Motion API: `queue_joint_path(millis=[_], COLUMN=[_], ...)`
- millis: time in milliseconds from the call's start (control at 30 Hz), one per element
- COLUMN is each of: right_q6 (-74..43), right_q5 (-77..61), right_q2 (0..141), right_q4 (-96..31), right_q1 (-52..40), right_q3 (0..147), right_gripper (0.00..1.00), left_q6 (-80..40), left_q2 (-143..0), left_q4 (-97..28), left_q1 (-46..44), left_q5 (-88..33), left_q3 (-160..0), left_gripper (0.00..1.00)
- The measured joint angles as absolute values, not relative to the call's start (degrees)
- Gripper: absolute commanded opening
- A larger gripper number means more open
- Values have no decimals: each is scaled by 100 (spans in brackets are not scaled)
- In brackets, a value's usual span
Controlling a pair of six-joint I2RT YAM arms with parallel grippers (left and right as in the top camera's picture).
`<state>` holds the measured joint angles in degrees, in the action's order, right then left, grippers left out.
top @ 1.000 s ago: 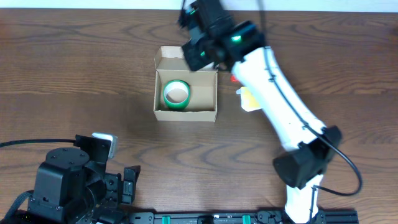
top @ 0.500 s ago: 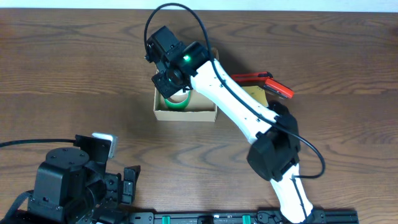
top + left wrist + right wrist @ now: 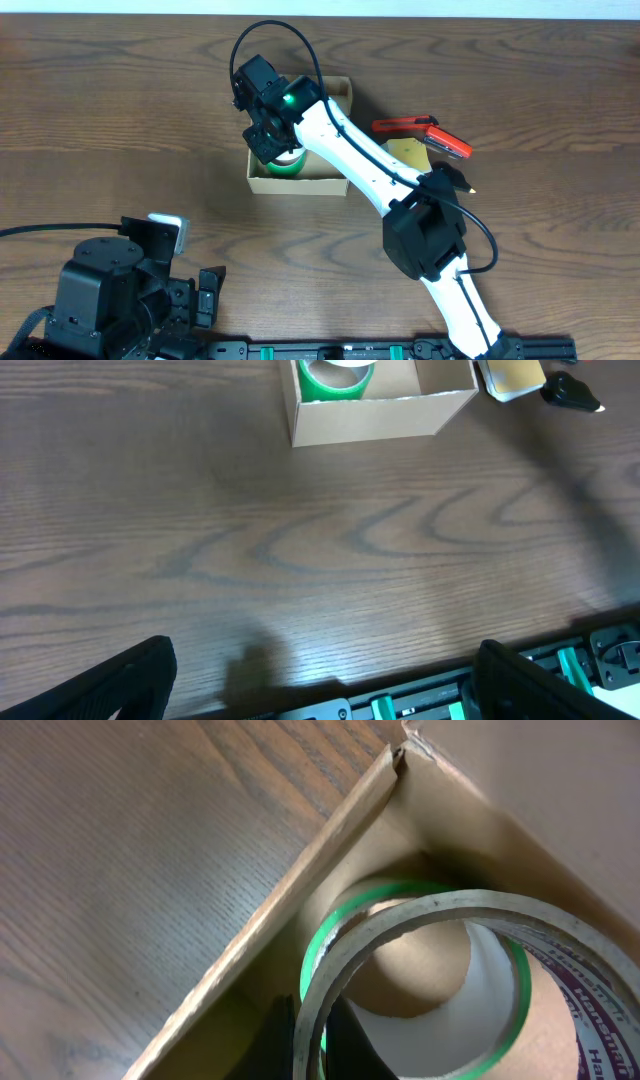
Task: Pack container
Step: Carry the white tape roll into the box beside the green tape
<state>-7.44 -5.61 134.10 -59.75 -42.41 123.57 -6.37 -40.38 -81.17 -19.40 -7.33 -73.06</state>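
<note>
Only one piece of print can be read. It is dark red lettering on the pale cardboard rim of the tape roll [image 3: 575, 985] in the right wrist view, at about 4 o'clock on the ring. It begins "Hansh" — the following letters blur out, and a second line near 5 o'clock is illegible.

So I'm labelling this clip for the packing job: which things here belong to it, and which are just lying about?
Part of the job:
- cardboard box
- green tape roll, already inside the box
- second tape roll, held by the right gripper over the box

Lying about:
- red-handled tool, right of the box
- tan pad beside it
- left gripper, open and away from the box
</note>
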Motion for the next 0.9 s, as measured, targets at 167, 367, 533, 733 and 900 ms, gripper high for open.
queue_joint_path(millis=[167,367,533,733,900], right_q6=[-744,-746,-746,-740,-786], right_q5=[-561,-563,-561,-563,-561], right_q2=[13463,13463,13463,13463,13463], right_q4=[-5865,-5765,-5743,-5666,-5636], right_q1=[-4241,-4241,-4241,-4241,-4241], right_q3=[12357,12350,12322,12162,12029], right_gripper=[1,1,2,17,33], left_q6=[-637,-637,-637,-635,-637], left_q2=[-4038,-4038,-4038,-4038,-4038], left_q4=[-8117,-8117,-8117,-8117,-8117], left_q1=[-1940,-1940,-1940,-1940,-1940], left_q5=[-733,-733,-733,-733,-733], left_q3=[-7306,-7306,-7306,-7306,-7306], left_gripper=[95,95,95,95,95])
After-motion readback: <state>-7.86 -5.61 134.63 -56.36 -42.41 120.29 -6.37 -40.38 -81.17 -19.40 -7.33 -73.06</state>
